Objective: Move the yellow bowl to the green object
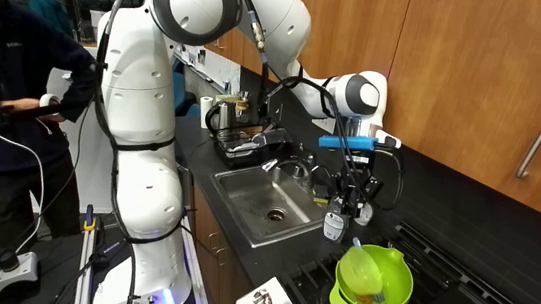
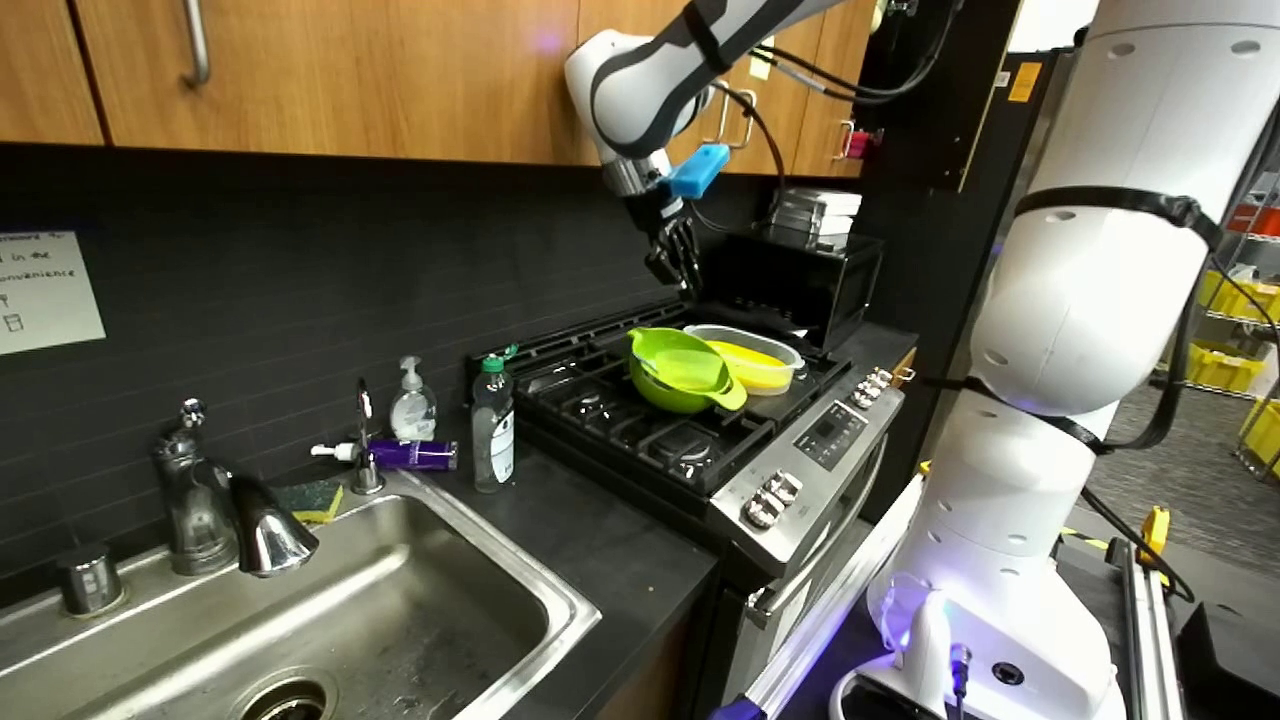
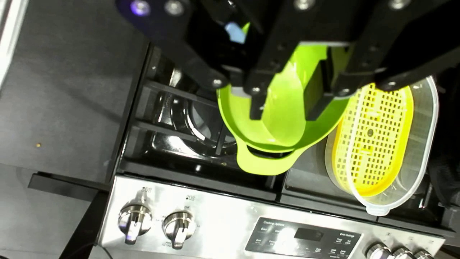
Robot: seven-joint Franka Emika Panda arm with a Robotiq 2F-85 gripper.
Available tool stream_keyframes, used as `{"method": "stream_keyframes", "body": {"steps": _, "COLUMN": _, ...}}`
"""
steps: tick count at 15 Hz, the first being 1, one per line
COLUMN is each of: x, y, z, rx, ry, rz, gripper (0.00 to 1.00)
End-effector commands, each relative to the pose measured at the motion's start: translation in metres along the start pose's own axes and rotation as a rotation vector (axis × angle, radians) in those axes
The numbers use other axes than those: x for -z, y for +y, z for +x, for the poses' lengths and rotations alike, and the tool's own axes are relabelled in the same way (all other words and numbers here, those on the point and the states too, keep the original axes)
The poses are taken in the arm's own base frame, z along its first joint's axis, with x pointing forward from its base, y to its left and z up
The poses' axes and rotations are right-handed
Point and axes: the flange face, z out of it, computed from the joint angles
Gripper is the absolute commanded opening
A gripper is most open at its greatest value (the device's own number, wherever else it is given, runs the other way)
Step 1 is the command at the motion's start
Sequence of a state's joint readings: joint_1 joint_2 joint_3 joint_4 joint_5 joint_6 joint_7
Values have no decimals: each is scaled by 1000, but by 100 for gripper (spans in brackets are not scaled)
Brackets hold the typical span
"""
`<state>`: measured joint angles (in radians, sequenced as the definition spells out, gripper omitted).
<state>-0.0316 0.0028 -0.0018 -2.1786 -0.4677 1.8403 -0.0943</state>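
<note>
The green object (image 1: 399,286) is a bright green bowl-shaped dish with handles, standing on the stove. Inside it the lime yellow bowl (image 1: 360,270) leans at a tilt, also visible in an exterior view as a paler yellow bowl (image 2: 692,371). From the wrist, the yellow bowl (image 3: 285,124) shows beyond the fingertips, within the rim of the green object (image 3: 264,164). My gripper (image 3: 284,115) is open, its fingers apart with nothing held between them. Both exterior views place the gripper (image 2: 678,280) well above the dish, touching neither bowl.
A blue-handled utensil (image 1: 357,242) sticks out of the dish. Beside it stands a clear container with a yellow perforated insert (image 3: 373,144). A soap bottle (image 2: 493,425) is on the counter by the sink (image 2: 420,600). Wooden cabinets (image 1: 476,70) hang above.
</note>
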Motion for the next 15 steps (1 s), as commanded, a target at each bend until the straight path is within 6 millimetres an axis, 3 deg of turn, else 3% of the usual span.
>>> {"method": "stream_keyframes", "body": {"steps": 1, "x": 8, "y": 2, "z": 2, "rx": 23, "ry": -10, "rz": -3, "gripper": 66}}
{"method": "stream_keyframes", "body": {"steps": 6, "x": 12, "y": 6, "z": 1, "rx": 20, "ry": 4, "rz": -2, "gripper": 98}}
{"method": "stream_keyframes", "body": {"steps": 9, "x": 19, "y": 13, "z": -7, "rx": -80, "ry": 62, "rz": -9, "gripper": 100}}
{"method": "stream_keyframes", "body": {"steps": 15, "x": 18, "y": 53, "z": -60, "rx": -379, "ry": 156, "rz": 66, "gripper": 100}}
